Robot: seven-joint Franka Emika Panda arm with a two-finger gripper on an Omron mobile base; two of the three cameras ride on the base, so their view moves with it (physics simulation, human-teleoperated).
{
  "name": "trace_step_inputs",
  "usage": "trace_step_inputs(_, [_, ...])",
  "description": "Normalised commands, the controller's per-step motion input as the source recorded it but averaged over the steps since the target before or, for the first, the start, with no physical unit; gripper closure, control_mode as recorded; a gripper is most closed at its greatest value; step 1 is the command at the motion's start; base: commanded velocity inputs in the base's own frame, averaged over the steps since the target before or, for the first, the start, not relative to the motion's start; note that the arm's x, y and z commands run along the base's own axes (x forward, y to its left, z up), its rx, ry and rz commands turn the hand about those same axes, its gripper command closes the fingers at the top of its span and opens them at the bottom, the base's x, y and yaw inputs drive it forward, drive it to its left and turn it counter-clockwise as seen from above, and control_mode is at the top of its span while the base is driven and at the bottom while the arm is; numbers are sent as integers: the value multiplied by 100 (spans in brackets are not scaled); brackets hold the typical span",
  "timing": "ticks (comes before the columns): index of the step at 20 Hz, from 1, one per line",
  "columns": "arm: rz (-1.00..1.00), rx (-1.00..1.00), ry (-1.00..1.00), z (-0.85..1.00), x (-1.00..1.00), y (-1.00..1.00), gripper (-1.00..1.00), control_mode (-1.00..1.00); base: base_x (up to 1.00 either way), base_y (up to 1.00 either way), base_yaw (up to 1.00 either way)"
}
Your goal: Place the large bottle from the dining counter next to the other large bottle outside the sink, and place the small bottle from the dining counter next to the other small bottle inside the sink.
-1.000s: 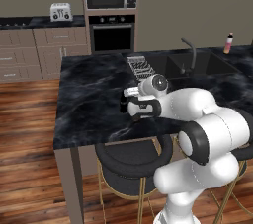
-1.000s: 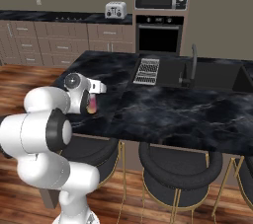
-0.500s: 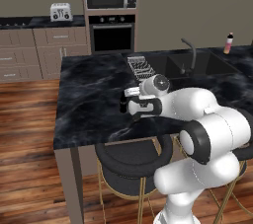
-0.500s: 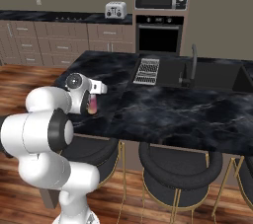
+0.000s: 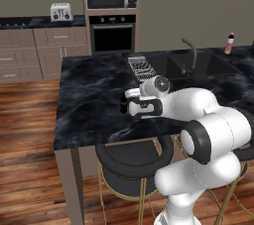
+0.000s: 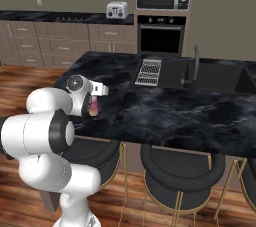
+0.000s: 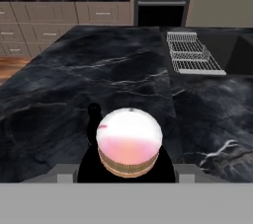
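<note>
Nothing moved since earlier; pincer (image 7: 129, 168) grips large bottle (image 7: 129, 141), small bottle (image 7: 93, 124) just beside, rack (image 7: 192, 53) ahead

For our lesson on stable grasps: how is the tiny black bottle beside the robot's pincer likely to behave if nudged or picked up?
The small black bottle stands upright, slim, with a narrow neck, so a sideways nudge would probably tip it. Being round, it might then roll across the smooth dining counter. It looks rigid and likely light. It stands close beside the large pink bottle in the pincer, so a bump seems possible.
</note>
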Motion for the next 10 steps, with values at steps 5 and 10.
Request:
trace_step_inputs(5, [0,0,0,0,0,0,100,100,-26,0,0])
trace_step_inputs(10, [0,0,0,0,0,0,100,100,-46,0,0])
